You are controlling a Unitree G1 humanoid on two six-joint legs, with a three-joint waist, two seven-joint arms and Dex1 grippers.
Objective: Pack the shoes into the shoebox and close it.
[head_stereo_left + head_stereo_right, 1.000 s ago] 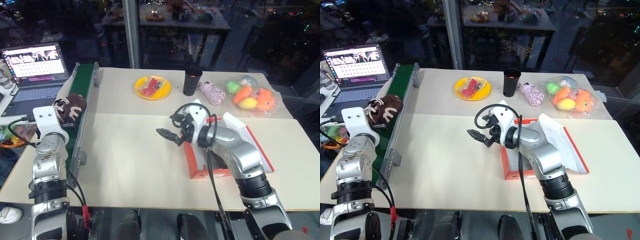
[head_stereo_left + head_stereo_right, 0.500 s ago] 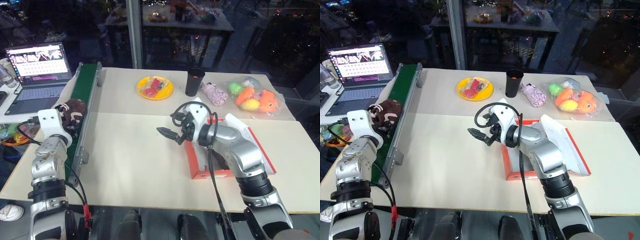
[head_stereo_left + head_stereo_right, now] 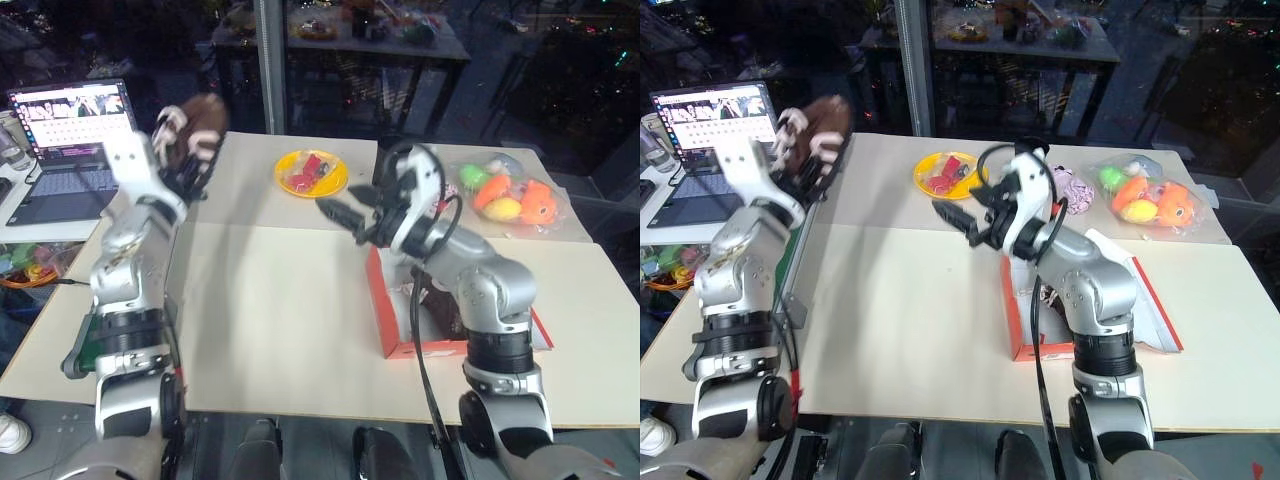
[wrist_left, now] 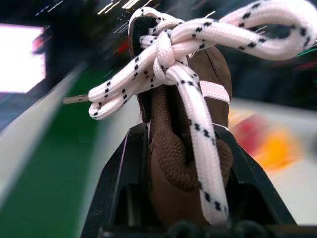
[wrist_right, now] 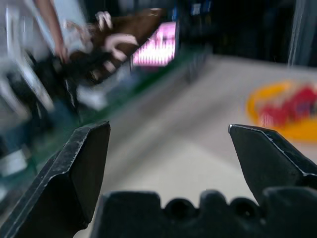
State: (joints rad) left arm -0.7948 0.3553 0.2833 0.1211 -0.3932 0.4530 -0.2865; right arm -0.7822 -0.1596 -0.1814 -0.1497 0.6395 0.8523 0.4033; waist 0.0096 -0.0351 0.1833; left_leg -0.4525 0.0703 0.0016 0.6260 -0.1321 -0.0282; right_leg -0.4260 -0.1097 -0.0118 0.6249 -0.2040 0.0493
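One brown shoe [image 3: 197,118] with cream-white laces is up in the air over the table's left edge, and my left gripper [image 3: 180,160] is shut on it. In the left wrist view the shoe [image 4: 210,74] sits between the two black fingers [image 4: 124,183], laces hanging over the front. My right gripper [image 3: 345,213] hovers open above the table's middle, empty, its fingers [image 5: 84,163] spread wide. The red-orange shoebox [image 3: 383,312] stands open below my right forearm, lid [image 3: 1152,300] folded out to the right. Something dark shows inside it; I cannot tell what.
A green conveyor [image 3: 795,255] runs along the left edge, with a laptop [image 3: 68,108] beyond it. At the back of the table are a yellow plate [image 3: 311,173], a pink plush toy [image 3: 1072,187] and a bag of toy fruit [image 3: 510,195].
My left gripper has shut on the shoe and lifted it off the conveyor, up and to the right. The right gripper has risen, still open. The camera has shifted a little.
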